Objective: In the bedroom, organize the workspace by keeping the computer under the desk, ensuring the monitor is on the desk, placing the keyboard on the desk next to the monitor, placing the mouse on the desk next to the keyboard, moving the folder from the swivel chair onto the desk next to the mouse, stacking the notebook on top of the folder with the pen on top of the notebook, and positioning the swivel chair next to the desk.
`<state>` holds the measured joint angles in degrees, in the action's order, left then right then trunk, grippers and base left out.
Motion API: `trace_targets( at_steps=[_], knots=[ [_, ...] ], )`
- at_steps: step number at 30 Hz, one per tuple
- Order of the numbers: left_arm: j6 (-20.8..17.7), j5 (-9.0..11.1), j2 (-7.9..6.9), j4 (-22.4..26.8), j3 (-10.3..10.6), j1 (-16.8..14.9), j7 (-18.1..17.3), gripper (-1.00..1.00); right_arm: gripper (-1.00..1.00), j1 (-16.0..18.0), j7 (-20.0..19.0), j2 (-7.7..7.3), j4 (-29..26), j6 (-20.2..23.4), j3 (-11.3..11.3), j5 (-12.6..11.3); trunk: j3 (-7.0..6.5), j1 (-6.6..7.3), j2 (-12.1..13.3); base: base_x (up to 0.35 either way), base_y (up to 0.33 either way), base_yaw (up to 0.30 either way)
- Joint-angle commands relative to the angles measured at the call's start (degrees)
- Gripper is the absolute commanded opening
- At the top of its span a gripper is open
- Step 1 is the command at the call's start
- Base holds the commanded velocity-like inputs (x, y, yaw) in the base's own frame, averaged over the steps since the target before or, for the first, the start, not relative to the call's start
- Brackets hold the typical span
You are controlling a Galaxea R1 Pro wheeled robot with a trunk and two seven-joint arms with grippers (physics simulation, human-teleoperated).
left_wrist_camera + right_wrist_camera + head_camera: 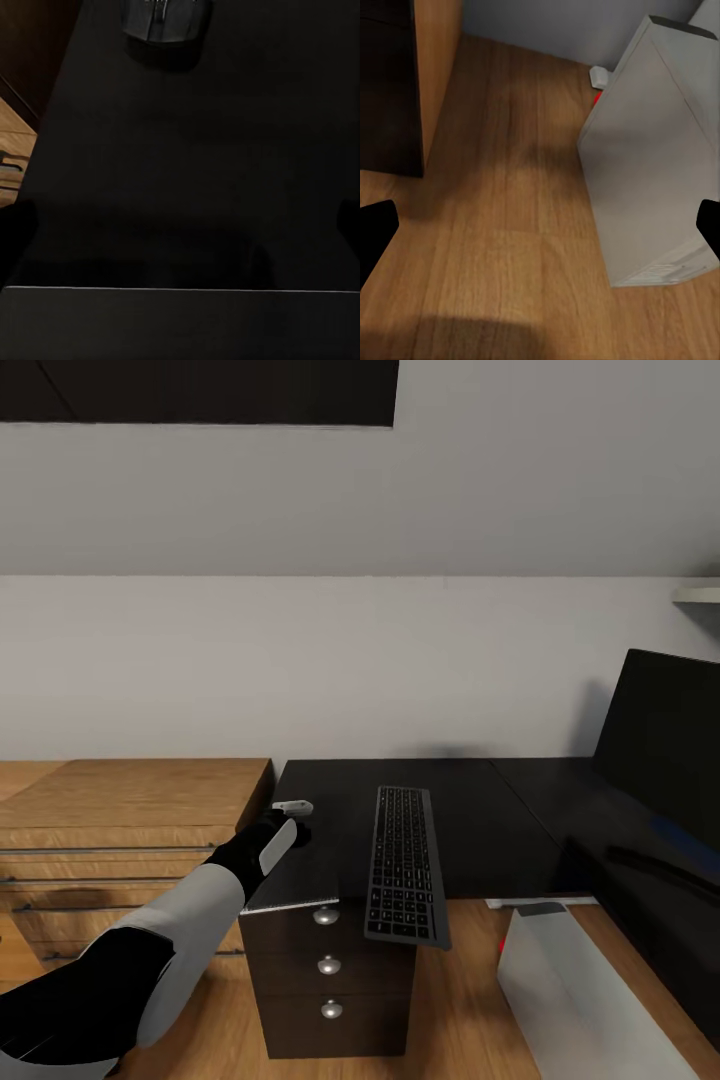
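Item: dark surface [480, 830], bedroom workspace, mid-arrangement. Keyboard [404, 865] lies on it lengthwise, its near end overhanging the front edge above the drawer unit [330, 980]; three drawers, all closed, contents hidden. Monitor [660, 745] stands at the surface's right end, well apart from the keyboard. Mouse [163, 19] rests on the surface ahead of the left gripper [180, 225], not touching it; in the head view the mouse [293, 808] sits near the surface's left edge, just beyond the left arm's tip. Left gripper's fingers stand apart at the frame's sides, holding nothing. Right gripper [540, 225] likewise spread and empty, hanging over the wooden floor [495, 225] beside the grey computer case [652, 180], which stands on the floor by the surface. Step in hand, by judgement: mouse placement. Next move calls for either a short reach forward to close on the mouse, or leaving it and turning to the folder. Wooden dresser [130, 800] adjoins at left, drawers closed.
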<state>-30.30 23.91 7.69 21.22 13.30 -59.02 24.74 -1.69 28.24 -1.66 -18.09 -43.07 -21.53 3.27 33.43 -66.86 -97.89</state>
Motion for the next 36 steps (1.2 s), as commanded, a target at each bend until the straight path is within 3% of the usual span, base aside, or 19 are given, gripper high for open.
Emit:
trace_targets(
  at_steps=[1,11,15,20,21,27,31,36],
  knots=[
    [-0.2,0.6,-0.04,0.1,0.5,0.0,0.5,1.00,1.00,0.0,0.6,-0.03,-0.1,0.2,-0.3,0.3,0.05,0.00,0.0,0.000,0.000,0.000],
    [-0.5,0.5,-0.46,5.6,0.3,0.0,0.5,1.00,1.00,0.0,0.6,0.08,-0.1,0.2,-0.2,0.3,0.05,0.00,0.0,0.000,0.000,0.000],
    [-1.7,0.5,-0.63,10.6,0.3,0.0,1.0,1.00,1.00,0.0,0.6,0.08,-0.1,0.2,-0.1,0.3,0.05,0.00,0.0,0.000,0.000,0.000],
    [-8.5,0.7,-1.28,22.5,0.3,0.4,3.2,1.00,1.00,0.0,0.6,0.08,-0.1,0.2,-0.1,0.3,0.05,0.00,0.0,0.000,0.000,0.000],
    [-11.5,0.8,-1.71,28.2,0.3,1.2,3.7,1.00,1.00,0.0,0.6,0.08,-0.1,0.2,-0.1,0.3,0.05,0.00,0.0,0.000,0.000,0.000],
    [-22.6,1.0,-2.51,46.7,0.3,6.4,4.6,1.00,1.00,0.0,0.6,0.08,-0.1,0.2,-0.1,0.3,0.05,0.00,0.0,0.000,0.000,0.000],
    [-25.3,1.0,-2.80,50.8,0.3,7.8,4.7,1.00,1.00,0.0,0.6,0.08,-0.2,0.1,-0.1,0.5,0.05,0.00,0.0,0.000,0.000,0.000],
    [-26.0,1.0,-3.82,52.1,0.2,8.6,4.8,1.00,1.00,0.0,0.6,0.03,-0.2,0.0,-0.1,0.8,0.05,0.00,0.0,0.000,0.000,0.000]
  ],
)
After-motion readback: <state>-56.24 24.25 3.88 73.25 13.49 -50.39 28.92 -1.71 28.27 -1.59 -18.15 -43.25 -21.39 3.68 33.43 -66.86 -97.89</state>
